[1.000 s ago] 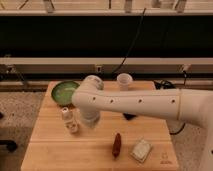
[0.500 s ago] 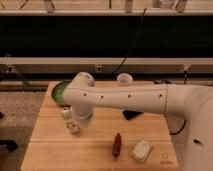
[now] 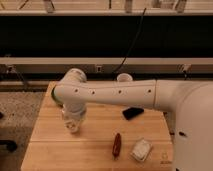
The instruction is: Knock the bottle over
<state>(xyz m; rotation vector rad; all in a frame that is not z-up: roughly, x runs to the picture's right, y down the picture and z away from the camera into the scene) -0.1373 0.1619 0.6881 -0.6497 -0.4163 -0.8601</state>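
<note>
Against the bottle [image 3: 75,127], the gripper [image 3: 72,115] has swept in from the side across the last second and now covers most of it; whether it is spread or closed cannot be told. The bottle seems upright, so the knock looks begun, not finished. Counted from the bottle: one green bowl [image 3: 53,96] just behind, one paper cup [image 3: 124,78] far behind, one black object [image 3: 132,113], one reddish stick [image 3: 116,144] and one white packet [image 3: 141,149] well apart.

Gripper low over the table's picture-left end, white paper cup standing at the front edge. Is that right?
Not the cup. The camera view shows the white paper cup at the back edge of the table, behind the arm; the gripper is low at the picture-left end.
</note>
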